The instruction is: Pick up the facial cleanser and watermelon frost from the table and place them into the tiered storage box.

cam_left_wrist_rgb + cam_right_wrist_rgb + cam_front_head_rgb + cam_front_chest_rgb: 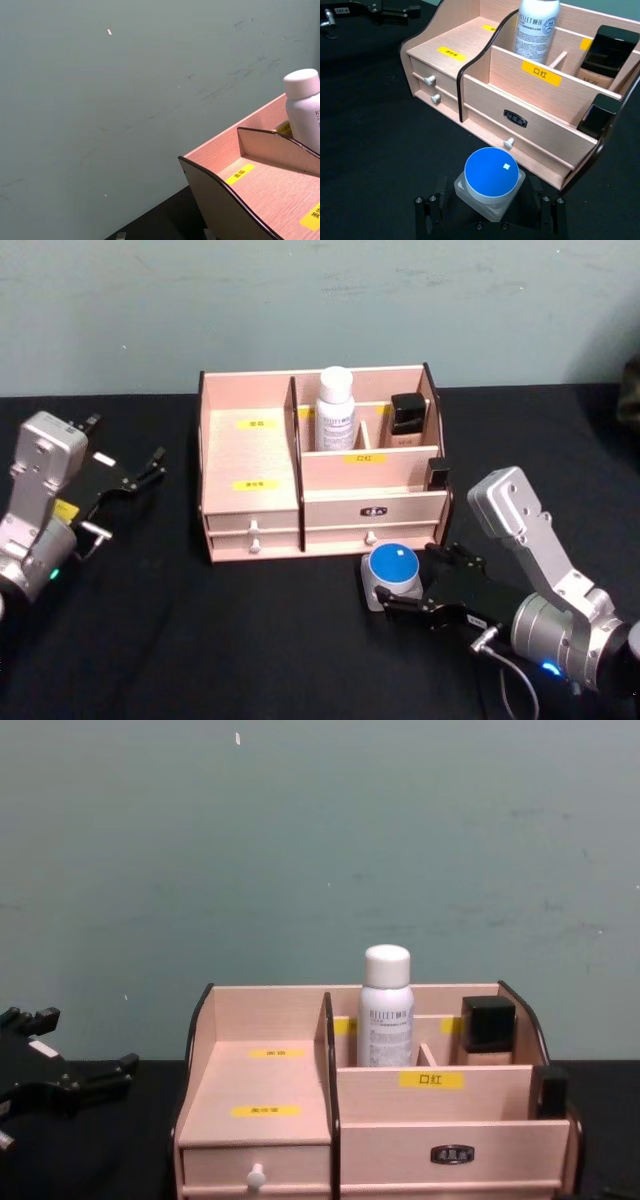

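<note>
**Head view.** You see the tiered storage box (250,455) standing toward the back of the black worktop (200,650), drawers facing the robot. A white bottle (335,408) stands upright in its rear compartment. To that bottle's right are a black-capped bottle (406,420) and, lower at the box's right end, a small black item (437,475) (too small to identify). The blue-lidded jar (393,568) rests on the worktop just in front of the box's right-hand drawer. The right gripper (410,580) reaches in from the right at worktop level, jaws spread wide with one finger on each side of the jar. The left gripper (150,468) hangs well to the left of the box, jaws apart and holding nothing.

**Left wrist view.** The camera looks past the box's black-edged side wall (220,200) to the yellow-labelled upper tier, with the white bottle (305,105) beyond a divider.

**Right wrist view.** You look down on the jar (492,175) — round blue lid, clear square base — between the black fingers (430,215), just short of a white drawer knob (508,143). Whether the fingers touch the base cannot be told.

**Chest view.** The box (270,1100) faces you with the white bottle (385,1010) rising above its rim — the left gripper (88,1055) shows at the left edge, jaws parted.
</note>
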Available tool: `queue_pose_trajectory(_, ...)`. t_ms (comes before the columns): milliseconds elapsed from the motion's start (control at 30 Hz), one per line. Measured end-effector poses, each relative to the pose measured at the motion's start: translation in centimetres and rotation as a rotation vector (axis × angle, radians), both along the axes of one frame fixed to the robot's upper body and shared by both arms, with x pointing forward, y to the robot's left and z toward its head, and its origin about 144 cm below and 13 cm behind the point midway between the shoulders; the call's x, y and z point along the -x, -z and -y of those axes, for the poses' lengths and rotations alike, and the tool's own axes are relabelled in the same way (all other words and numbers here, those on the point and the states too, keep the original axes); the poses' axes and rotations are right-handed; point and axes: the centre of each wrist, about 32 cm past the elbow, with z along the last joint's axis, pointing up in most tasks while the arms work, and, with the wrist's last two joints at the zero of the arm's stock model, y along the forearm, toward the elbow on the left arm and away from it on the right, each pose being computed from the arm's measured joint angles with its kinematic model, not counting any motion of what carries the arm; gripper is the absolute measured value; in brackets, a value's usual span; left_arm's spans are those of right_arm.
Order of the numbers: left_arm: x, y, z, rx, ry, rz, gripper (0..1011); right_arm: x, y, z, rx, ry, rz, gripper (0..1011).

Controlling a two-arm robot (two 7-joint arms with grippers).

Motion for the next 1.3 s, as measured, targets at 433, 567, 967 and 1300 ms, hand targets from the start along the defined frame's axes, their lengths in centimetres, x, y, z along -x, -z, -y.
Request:
queue_pose_trajectory(433, 0.0, 0.0, 0.0, 0.0, 0.0, 0.0, 1001, -0.4, 0.5, -0.5, 0.011, -0.011, -0.002, 1002)
queue_pose_trajectory(567, 0.0, 0.0, 0.0, 0.0, 0.0, 0.0, 1001, -0.4, 0.7, -0.7, 0.016, -0.013, -0.001, 1003)
queue_pose_trajectory(967, 0.0, 0.0, 0.0, 0.0, 0.0, 0.0, 1001, -0.5, 0.8, -1.1, 0.023, -0.022, 0.009, 1003)
queue_pose_trajectory(1300, 0.0, 0.0, 0.0, 0.0, 0.0, 0.0, 1001, -0.5, 1.0, -1.3, 0.043, -0.008, 0.025, 1003)
